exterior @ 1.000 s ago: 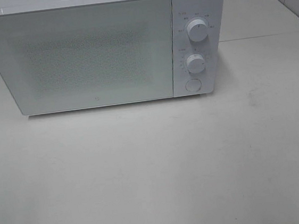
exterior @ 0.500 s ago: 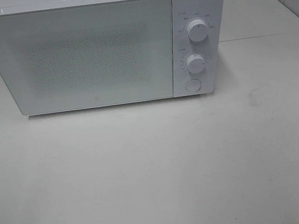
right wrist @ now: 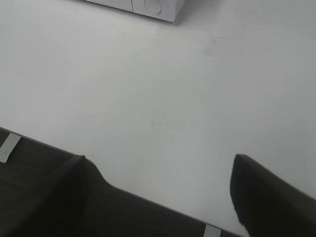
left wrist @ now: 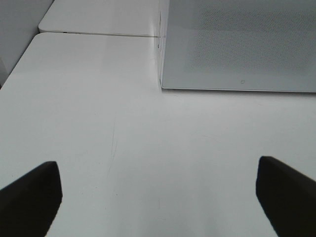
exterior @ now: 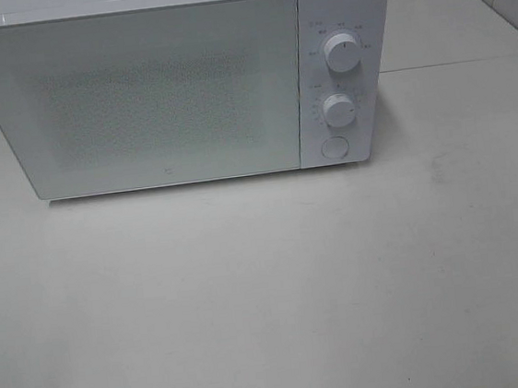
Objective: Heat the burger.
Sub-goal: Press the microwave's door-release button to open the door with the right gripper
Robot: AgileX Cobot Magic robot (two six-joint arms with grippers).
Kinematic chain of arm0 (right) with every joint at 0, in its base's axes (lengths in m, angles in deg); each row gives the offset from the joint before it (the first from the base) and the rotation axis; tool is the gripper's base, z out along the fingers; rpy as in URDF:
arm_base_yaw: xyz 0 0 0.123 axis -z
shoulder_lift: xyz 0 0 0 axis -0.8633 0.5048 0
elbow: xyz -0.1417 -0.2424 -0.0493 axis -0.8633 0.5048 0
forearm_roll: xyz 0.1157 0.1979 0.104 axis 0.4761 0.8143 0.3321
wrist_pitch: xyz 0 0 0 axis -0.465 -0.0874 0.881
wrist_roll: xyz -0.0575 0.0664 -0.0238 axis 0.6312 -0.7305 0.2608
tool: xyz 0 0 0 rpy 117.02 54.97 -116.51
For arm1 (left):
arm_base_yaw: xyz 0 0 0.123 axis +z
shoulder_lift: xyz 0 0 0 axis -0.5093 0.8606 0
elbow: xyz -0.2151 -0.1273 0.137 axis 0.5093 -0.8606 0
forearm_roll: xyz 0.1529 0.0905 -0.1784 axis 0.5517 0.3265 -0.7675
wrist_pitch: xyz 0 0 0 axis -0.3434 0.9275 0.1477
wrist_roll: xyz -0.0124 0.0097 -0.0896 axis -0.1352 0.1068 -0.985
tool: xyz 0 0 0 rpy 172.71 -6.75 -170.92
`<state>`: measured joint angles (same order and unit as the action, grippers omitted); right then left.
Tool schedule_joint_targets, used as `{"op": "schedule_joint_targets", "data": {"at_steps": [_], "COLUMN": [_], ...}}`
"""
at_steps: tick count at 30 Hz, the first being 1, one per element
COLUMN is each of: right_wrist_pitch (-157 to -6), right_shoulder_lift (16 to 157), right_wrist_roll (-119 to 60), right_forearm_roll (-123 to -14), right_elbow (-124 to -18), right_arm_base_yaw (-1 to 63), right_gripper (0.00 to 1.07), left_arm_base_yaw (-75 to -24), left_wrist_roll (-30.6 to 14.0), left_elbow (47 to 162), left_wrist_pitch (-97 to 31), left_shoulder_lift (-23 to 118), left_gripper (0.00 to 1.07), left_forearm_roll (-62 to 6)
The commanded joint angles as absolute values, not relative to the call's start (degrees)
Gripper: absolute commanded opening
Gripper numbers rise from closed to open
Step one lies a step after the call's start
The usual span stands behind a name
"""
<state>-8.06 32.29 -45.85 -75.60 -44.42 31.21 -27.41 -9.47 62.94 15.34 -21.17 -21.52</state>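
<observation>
Against the high view of a second ago nothing has shifted: the microwave (exterior: 173, 82) sits at the same spot at the far side of the table (exterior: 270, 295), its door (exterior: 137, 95) shut as before, and neither of my arms has come into that view.

My left gripper (left wrist: 158, 180) hangs low over the bare table on the left, its jaws spread wide with nothing between them; ahead of it is the microwave's near left corner. My right gripper (right wrist: 160, 173) is over the near edge of the table on the right, jaws likewise wide apart and empty, with dark floor (right wrist: 44, 182) and a strip of pale tape (right wrist: 9, 147) under it.

The burger shows in none of my views. The frosted, speckled door hides the inside of the microwave, so I cannot tell where it is.

To the right of the door are the upper knob (exterior: 344, 54), the lower knob (exterior: 338, 110) and a round button (exterior: 333, 146) below them. A faint smudge (exterior: 438, 164) marks the table right of the microwave.
</observation>
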Motion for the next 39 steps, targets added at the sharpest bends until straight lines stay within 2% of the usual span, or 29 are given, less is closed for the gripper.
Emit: {"op": "schedule_joint_targets", "data": {"at_steps": [1, 10, 15, 23, 31, 39], "right_wrist_pitch": [-4.45, -4.45, -4.73, -8.92, -18.31, -18.37], "right_shoulder_lift": [30.17, 21.86, 16.59, 16.02, 16.02, 16.02], "right_wrist_roll": [-46.59, -49.86, -47.05, -44.30, -42.41, -40.57], "right_forearm_roll": [-76.40, -79.84, -79.49, -76.28, -75.82, -74.45], "right_elbow": [-44.71, -43.73, -40.18, -36.05, -32.39, -32.56], "right_arm_base_yaw": [31.61, 34.30, 40.72, 47.02, 49.77, 50.29], "right_gripper": [0.76, 0.76, 0.76, 0.76, 0.76, 0.76], "left_arm_base_yaw": [-27.30, -27.30, -27.30, -27.30, -27.30, -27.30], "left_wrist_roll": [-9.41, -9.41, -9.41, -9.41, -9.41, -9.41], "left_elbow": [62.77, 62.77, 62.77, 62.77, 62.77, 62.77], "left_wrist_pitch": [15.22, 15.22, 15.22, 15.22, 15.22, 15.22], "left_shoulder_lift": [-22.43, -22.43, -22.43, -22.38, -22.38, -22.38], "left_gripper": [1.01, 1.01, 1.01, 1.01, 1.01, 1.01], "left_forearm_roll": [-21.75, -21.75, -21.75, -21.75, -21.75, -21.75]}}
